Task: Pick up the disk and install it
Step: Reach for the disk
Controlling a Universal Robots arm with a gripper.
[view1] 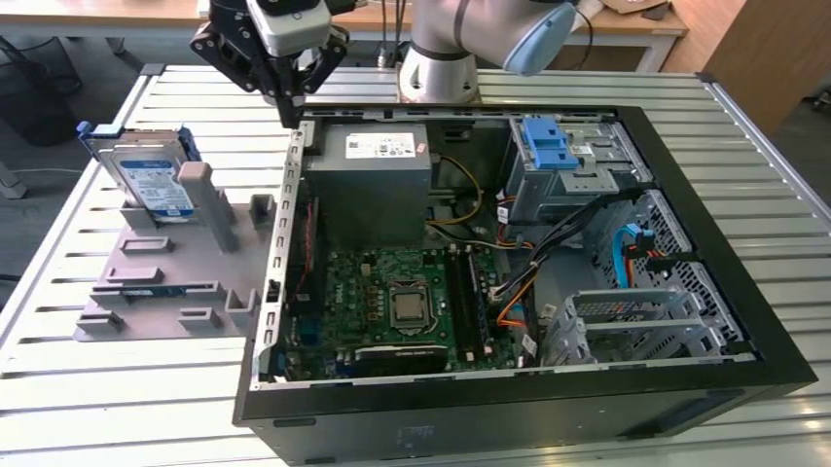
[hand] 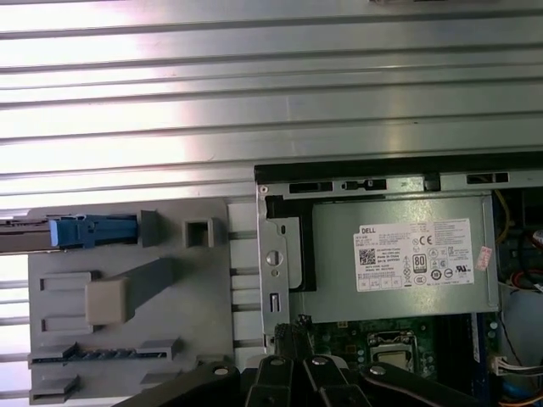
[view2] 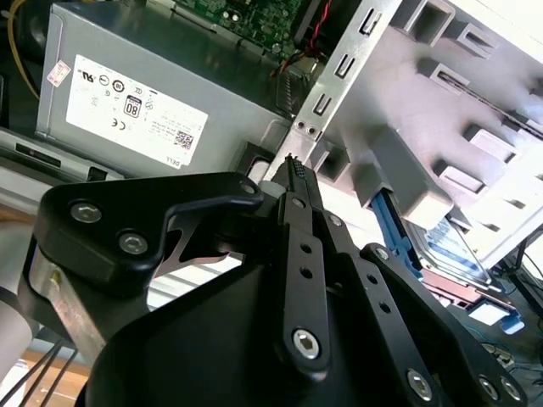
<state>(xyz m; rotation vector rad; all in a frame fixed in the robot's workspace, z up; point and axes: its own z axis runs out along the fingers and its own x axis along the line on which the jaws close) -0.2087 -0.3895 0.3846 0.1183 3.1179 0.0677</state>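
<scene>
The disk (view1: 150, 180) stands on edge in a slot of the grey holder plate (view1: 169, 292), on the exterior view's left, its white and blue label facing out between blue side rails. In the first wrist view the disk (hand: 85, 231) appears edge-on, and in the second wrist view the disk (view2: 450, 250) sits behind the holder's posts. My gripper (view1: 288, 109) hangs above the back corner of the computer case, to the right of the disk and apart from it. Both wrist views show the gripper (view2: 293, 165) (hand: 295, 326) with its fingers pressed together and nothing between them.
The open computer case (view1: 727, 233) lies on the slatted metal table (view1: 130, 409). Inside are a grey power supply (view1: 370, 185), a motherboard (view1: 403, 302), and a metal drive cage with a blue latch (view1: 552, 146). The arm's base (view1: 435, 73) stands behind the case.
</scene>
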